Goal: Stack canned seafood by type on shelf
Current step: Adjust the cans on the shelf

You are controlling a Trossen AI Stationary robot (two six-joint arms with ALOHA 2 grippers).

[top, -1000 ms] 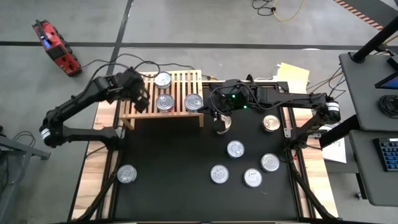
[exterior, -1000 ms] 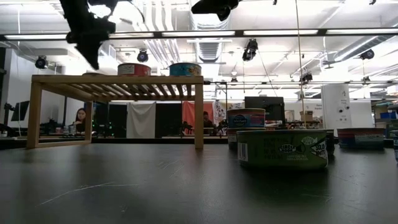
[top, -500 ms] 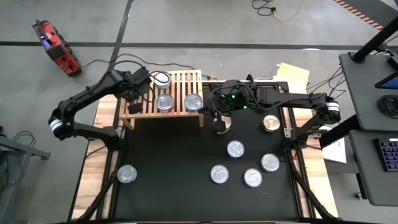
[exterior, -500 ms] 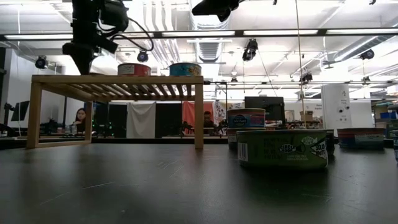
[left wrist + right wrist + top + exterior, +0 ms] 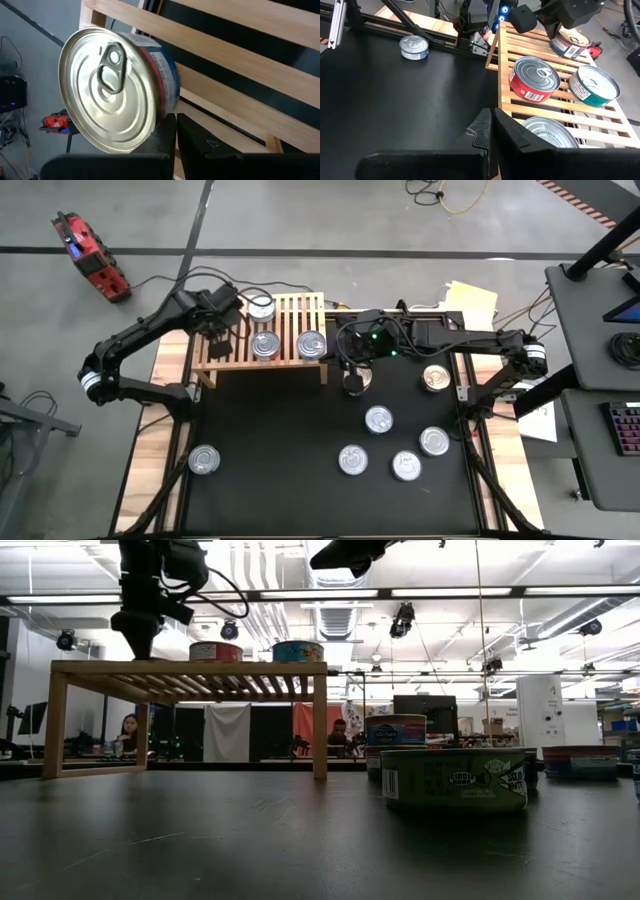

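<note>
**Q:** What is your left tool doing?

**Me:** My left gripper (image 5: 176, 117) is pinched fully shut and holds nothing. It hangs over the left part of the low light-wood slatted shelf (image 5: 290, 308). Just off its tips sits a round silver-lidded tin with a blue-and-red label (image 5: 117, 90), flat on the slats. I cannot tell whether the tips touch the tin's wall.

**Q:** So what is the step?

**Me:** I judge it a nudge or a regrasp of that tin. For a nudge, I keep the tips low on its wall and push along the slats, so it slides and does not tip. For a lift, I open wide first and come down square over the rim.

**Q:** What else is near it?

**Me:** Beyond that tin, towards my other arm, a red-labelled tin (image 5: 535, 75) and a teal-labelled tin (image 5: 594, 85) also stand on the shelf. I must not knock them.

**Q:** And the right tool?

**Me:** My right gripper (image 5: 492, 112) is also shut and empty, directly above a silver-topped tin (image 5: 547, 131) on the black mat (image 5: 280, 450) just off the shelf's end. More loose tins (image 5: 378, 420) lie farther out on the mat, well apart from it. They need sorting by label before stacking.
</note>
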